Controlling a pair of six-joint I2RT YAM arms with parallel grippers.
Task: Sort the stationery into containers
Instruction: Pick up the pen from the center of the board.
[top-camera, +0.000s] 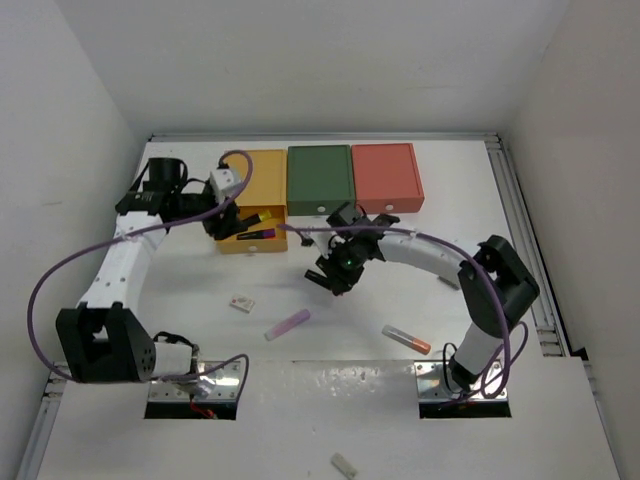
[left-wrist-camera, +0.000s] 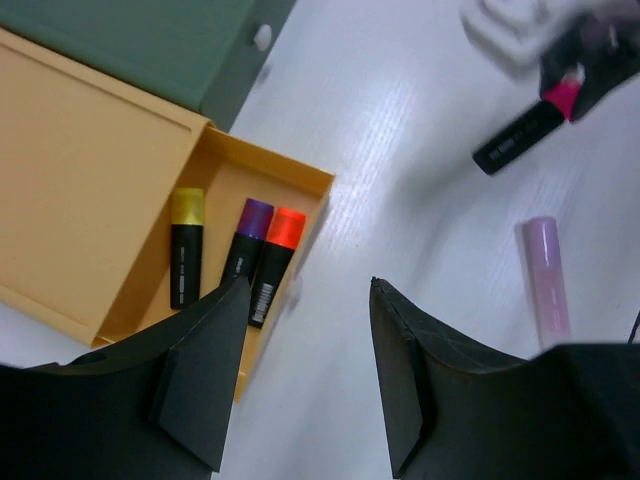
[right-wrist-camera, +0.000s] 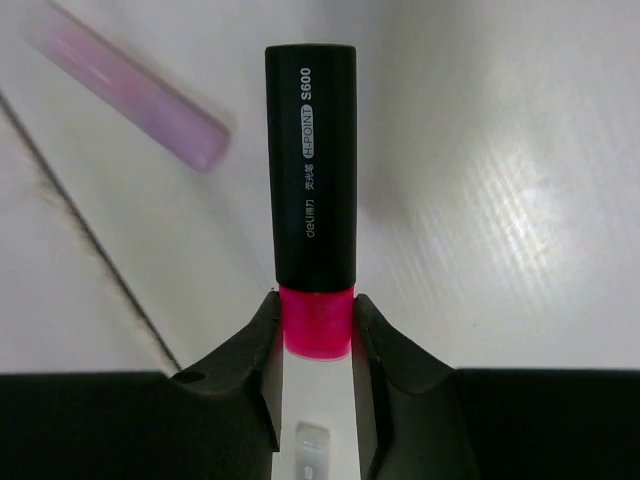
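On the near table, a clear orange-tipped tube, a lilac stick and a small eraser are seen lying apart. Just beyond, a pink-capped marker is clamped by its cap between the narrowed jaws of the right gripper, its arm bent leftward across the table. Farther back, the left gripper is poised wide and empty over the open tray of the mustard box, where three markers are laid side by side.

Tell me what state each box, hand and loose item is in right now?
Yellow box, drawer open, three markers inside.
Green box, shut.
Red box, shut.
Left hand, open, empty.
Right hand, shut on the pink-capped marker.
Lilac stick, lying loose.
Orange-tipped tube, lying loose.
Eraser, lying loose.
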